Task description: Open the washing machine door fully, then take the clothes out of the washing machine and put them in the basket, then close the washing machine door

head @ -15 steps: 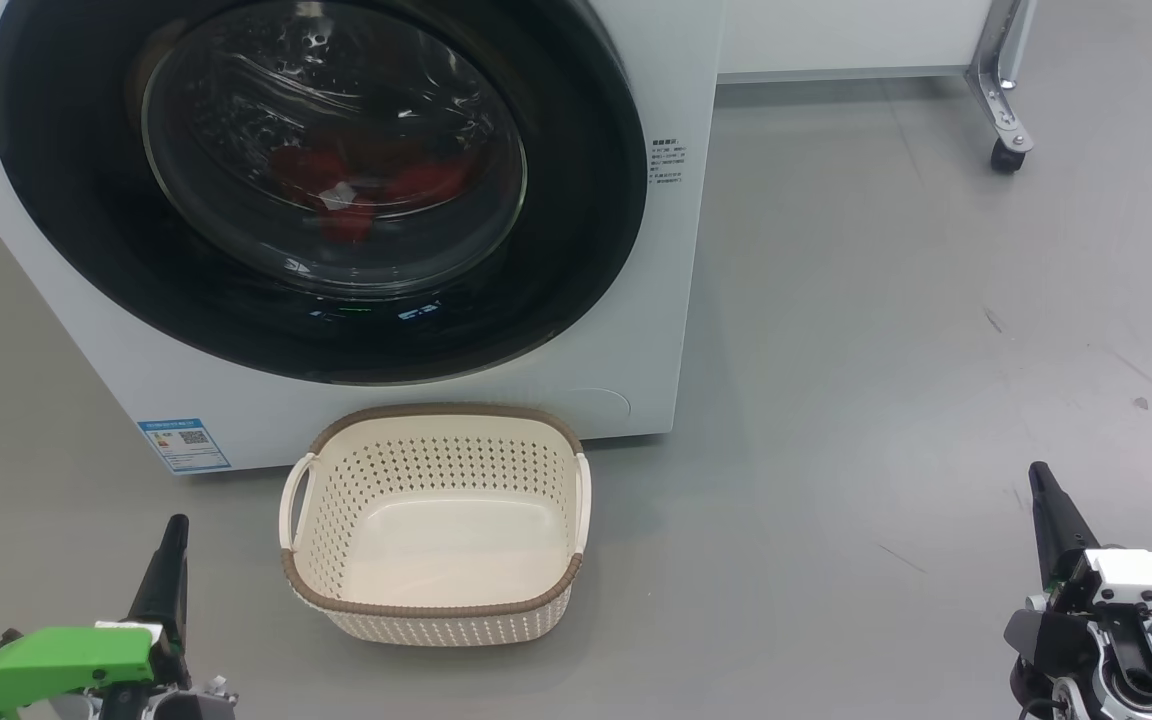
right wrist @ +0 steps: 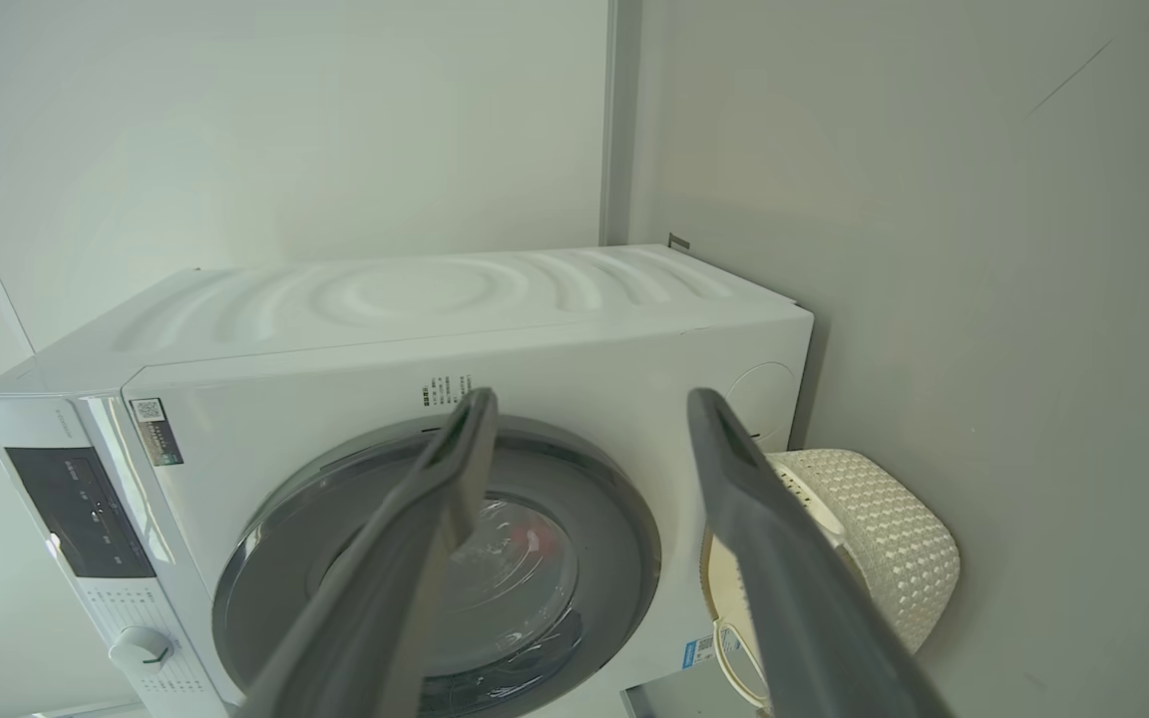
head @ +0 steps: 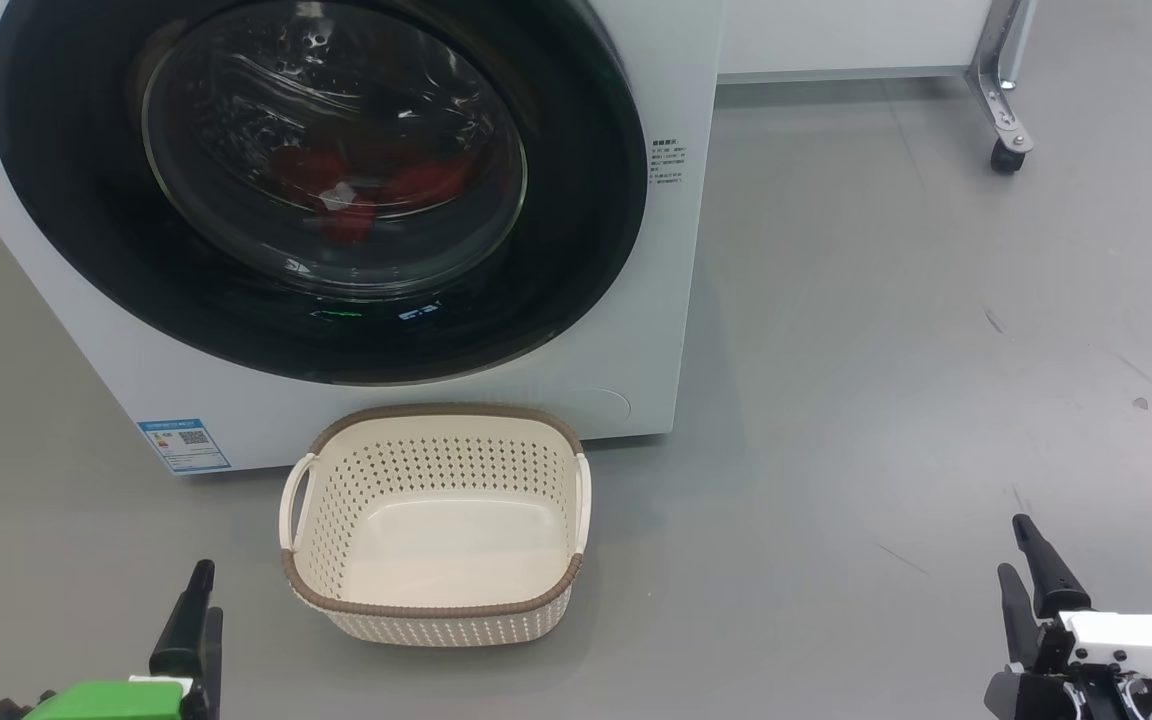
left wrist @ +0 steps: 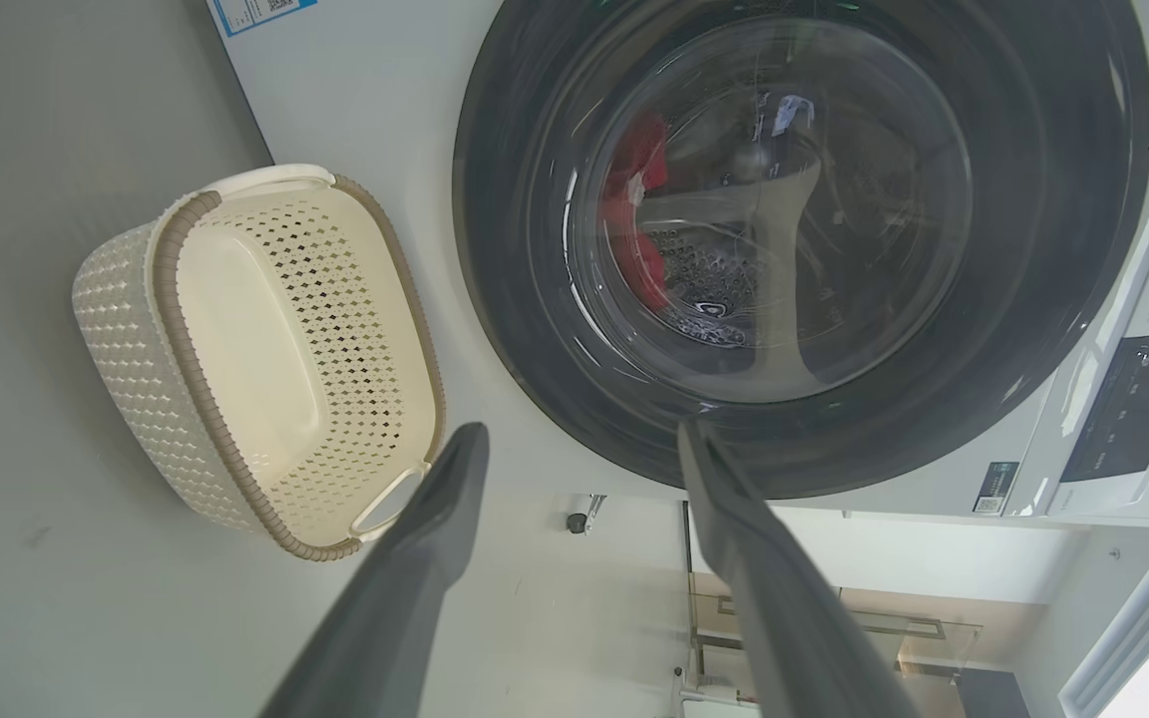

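Grey floor is carrying the washing machine [head: 671,300]; we are judging nothing done yet: the washing machine door [head: 576,200] is sitting shut, the clothes [head: 356,190] lying inside behind it, the basket [head: 436,628] empty just before the machine, our left jaws and right jaws gaping, holding nothing.

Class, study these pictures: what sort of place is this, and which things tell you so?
Probably a laundry corner in a test room, not a home: a white washing machine with red clothes behind its shut door, an empty basket on the bare grey floor, and a wheeled metal leg.
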You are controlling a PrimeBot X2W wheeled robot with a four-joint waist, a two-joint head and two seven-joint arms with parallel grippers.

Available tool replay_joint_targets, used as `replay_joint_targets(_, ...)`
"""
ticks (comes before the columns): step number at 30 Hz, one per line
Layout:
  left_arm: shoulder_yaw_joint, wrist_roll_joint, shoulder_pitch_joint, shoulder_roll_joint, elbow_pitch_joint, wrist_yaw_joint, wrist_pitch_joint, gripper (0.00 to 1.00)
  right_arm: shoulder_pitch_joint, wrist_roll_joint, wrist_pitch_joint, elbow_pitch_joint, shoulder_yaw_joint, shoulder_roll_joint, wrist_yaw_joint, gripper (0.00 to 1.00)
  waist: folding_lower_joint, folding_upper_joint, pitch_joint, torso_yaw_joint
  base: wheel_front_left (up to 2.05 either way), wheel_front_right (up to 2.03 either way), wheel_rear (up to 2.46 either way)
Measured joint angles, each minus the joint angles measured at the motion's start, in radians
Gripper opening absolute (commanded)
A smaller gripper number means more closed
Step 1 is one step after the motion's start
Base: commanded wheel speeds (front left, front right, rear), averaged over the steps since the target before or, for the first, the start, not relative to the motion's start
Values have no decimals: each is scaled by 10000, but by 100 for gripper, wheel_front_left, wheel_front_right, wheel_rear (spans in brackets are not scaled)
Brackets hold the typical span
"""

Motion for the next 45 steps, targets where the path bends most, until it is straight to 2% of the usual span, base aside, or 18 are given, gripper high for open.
replay_joint_targets(13,-184,59,-14,2,-238,0,-261,100,-10,-290,-221,-255,-2,-40,0,100,0,0,3,0,0,0,0)
replay_joint_targets(26,-424,746,-51,35,-391,0,-715,100,-22,-926,-585,-510,102,-215,0,100,0,0,-4,12,0,0,0)
replay_joint_targets(42,-930,2719,-166,502,-485,0,-1465,100,-24,-2869,-1329,-671,479,-750,-4,100,1,0,-13,33,0,0,0)
replay_joint_targets(45,-1030,3281,-260,616,-487,0,-1586,100,-27,-3373,-1442,-688,617,-863,-88,100,1,0,-12,35,0,0,0)
